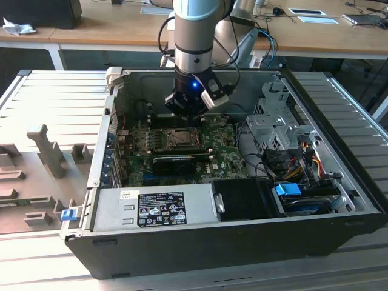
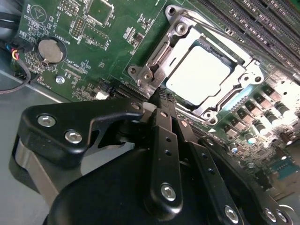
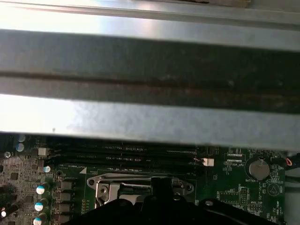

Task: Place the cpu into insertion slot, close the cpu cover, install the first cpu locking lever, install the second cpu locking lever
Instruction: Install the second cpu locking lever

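The big black computer case (image 1: 230, 236) lies open on the ribbed metal bench, and the arm reaches straight down into it over the green motherboard (image 1: 221, 148), toward the far wall of the case. Near the middle of that board sits the insertion slot (image 2: 206, 75), and in the second wrist view the cpu (image 2: 199, 75) is already lying in it, its pale silvery face flat and level inside the socket. The cpu cover (image 2: 164, 51) looks to be folded down around the chip, its metal frame bordering the bright square on every side, though I cannot say from here whether either locking lever is latched. The gripper (image 2: 161, 96) hangs just off the edge of the slot nearest the wrist, its tip close above the frame's rim; whether it actually touches the metal I cannot tell. Its black fingers (image 2: 164, 140) run side by side with no gap between them that I can see, so I take them as drawn together, with nothing caught between them. My judgement is that the work here is pressing and hooking thin spring-steel parts, so the tip wants to bear on the lever or the frame alone, come down gently and square, and stay off the chip's face and the small parts around the socket.
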`<action>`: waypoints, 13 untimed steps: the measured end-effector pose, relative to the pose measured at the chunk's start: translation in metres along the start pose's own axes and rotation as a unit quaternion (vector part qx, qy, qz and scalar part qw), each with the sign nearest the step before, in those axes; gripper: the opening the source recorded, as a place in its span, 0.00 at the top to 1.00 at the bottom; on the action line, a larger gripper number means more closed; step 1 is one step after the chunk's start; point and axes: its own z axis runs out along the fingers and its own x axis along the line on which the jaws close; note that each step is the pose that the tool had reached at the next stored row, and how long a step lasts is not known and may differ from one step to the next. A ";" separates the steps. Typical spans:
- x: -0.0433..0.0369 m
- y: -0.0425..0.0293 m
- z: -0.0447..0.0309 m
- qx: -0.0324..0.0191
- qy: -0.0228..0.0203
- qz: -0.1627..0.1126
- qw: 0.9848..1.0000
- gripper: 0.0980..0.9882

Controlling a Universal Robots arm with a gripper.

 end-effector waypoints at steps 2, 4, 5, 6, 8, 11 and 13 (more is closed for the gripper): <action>0.0001 -0.0018 -0.0001 0.000 0.000 0.000 1.000 0.99; 0.0002 -0.0035 -0.0002 0.000 0.000 0.000 1.000 0.99; 0.0003 -0.0037 -0.0005 0.000 0.000 0.000 1.000 0.99; 0.0002 -0.0036 -0.0023 0.000 0.000 0.000 1.000 0.99; 0.0000 -0.0032 -0.0083 0.000 0.000 0.000 1.000 0.99; 0.0000 -0.0044 -0.0084 0.000 0.000 0.000 1.000 0.99; 0.0003 -0.0066 -0.0084 0.000 0.000 0.000 1.000 0.99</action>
